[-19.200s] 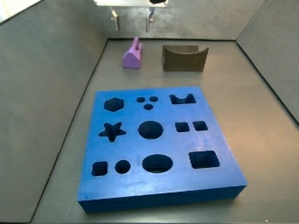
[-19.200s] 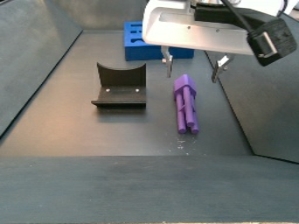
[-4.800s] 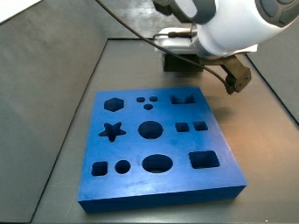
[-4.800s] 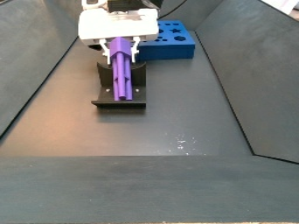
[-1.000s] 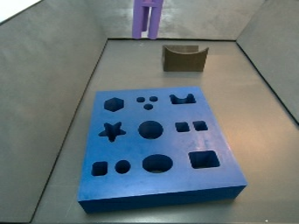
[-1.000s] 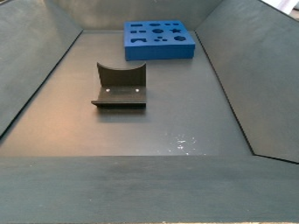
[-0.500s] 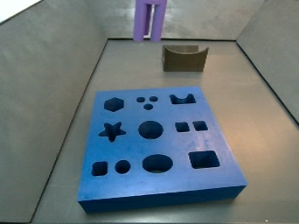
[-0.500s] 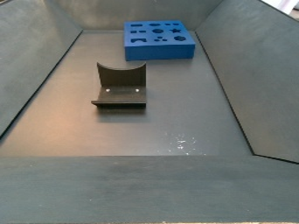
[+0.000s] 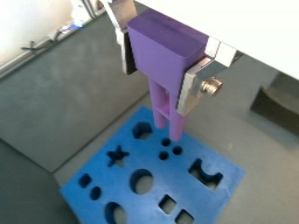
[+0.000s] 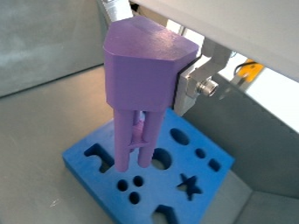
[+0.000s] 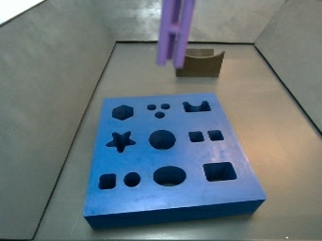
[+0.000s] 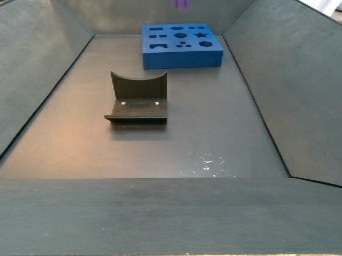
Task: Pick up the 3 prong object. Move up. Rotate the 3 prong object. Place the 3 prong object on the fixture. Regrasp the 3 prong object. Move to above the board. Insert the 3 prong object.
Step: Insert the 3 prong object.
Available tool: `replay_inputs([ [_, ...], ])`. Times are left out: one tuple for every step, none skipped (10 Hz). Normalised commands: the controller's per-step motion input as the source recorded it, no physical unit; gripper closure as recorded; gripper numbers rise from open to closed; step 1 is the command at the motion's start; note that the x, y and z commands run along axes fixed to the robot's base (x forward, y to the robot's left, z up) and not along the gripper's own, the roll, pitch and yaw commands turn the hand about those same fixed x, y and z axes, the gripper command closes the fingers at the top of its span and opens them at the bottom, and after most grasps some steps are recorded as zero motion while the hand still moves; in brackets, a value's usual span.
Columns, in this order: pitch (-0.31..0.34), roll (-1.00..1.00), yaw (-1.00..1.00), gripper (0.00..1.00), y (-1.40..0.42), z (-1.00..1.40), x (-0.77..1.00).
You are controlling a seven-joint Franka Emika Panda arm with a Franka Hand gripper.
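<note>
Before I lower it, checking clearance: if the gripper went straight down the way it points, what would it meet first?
Probably the board: the gripper holds the 3 prong object prongs-down above it, near the three small holes. Exact alignment is unclear.

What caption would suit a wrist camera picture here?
Gripper holds the purple 3 prong object upright, prongs down, above the blue board.

Grey floor (image 12: 201,130), the board (image 11: 170,155) flat on it, the fixture (image 12: 138,98) standing apart, gripper (image 9: 163,70) apparently overhead
</note>
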Motion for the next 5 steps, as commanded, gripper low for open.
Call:
replay_inputs([
  [0.000, -0.21, -0.18, 1.00, 0.21, -0.74, 0.11],
  [0.000, -0.24, -0.66, 1.00, 0.02, -0.60, -0.11],
  [-0.046, -0.09, -0.95, 1.00, -0.02, -0.55, -0.02],
  [-0.031, -0.05, -1.00, 1.00, -0.01, -0.51, 0.00],
  [-0.043, -0.05, -1.00, 1.00, -0.01, -0.47, 0.00],
])
